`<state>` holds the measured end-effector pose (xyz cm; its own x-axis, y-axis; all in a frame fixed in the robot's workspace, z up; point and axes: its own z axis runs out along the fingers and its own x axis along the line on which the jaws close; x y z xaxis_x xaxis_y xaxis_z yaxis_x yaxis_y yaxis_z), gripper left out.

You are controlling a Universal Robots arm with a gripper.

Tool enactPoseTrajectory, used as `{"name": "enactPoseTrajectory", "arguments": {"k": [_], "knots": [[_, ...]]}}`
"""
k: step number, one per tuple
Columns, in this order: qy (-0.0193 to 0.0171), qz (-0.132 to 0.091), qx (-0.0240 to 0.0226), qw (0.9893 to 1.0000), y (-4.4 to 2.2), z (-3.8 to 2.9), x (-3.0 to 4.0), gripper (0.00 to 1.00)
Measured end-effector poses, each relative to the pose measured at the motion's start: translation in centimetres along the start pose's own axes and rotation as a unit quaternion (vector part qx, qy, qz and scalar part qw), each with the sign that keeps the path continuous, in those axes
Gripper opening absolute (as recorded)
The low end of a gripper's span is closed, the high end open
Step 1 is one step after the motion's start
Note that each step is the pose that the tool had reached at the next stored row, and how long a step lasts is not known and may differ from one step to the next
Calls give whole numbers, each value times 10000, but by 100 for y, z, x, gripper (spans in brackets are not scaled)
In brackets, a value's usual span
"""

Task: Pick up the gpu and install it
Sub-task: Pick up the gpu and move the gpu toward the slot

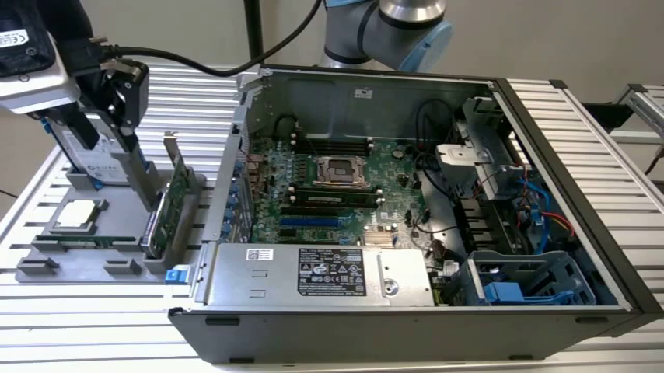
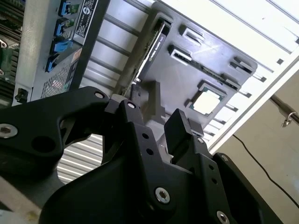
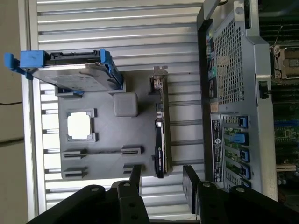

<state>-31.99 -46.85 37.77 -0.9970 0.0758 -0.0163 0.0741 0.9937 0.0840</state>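
From my station, the gripper (image 3: 162, 184) has its jaws spread wide with nothing between them. It hangs above the gray parts holder (image 1: 117, 203) and is not touching anything.

The gpu (image 1: 163, 208) stands on its edge in a slot of that holder, on the side nearest the open computer case (image 1: 415, 334). In the exterior view its long axis runs roughly from six to twelve o'clock, with the silver bracket at the twelve o'clock end.

In the first wrist view the gpu (image 3: 160, 135) shows edge-on. Its thin green line points straight into the gap between the two fingers (image 3: 135, 179), so I judge the jaws to be set across its thickness. They look to be near the end away from the bracket.

In the exterior view the hard drive (image 1: 81, 154), with its blue rails, stands tall at about ten o'clock from the card. The processor chip (image 1: 81, 215) lies flat and the memory stick (image 1: 89, 239) stands on its edge at nine o'clock.

The case's side wall rises just beside the card at three o'clock. I judge that wall and the drive to be the two things that could crowd the fingers. The motherboard (image 1: 343, 186) lies open inside the case, at three o'clock of the holder.
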Motion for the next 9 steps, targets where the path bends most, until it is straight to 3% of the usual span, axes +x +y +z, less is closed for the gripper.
{"name": "enactPoseTrajectory", "arguments": {"k": [9], "knots": [[-1,0,-1,10000,-2,21,0,100]]}}
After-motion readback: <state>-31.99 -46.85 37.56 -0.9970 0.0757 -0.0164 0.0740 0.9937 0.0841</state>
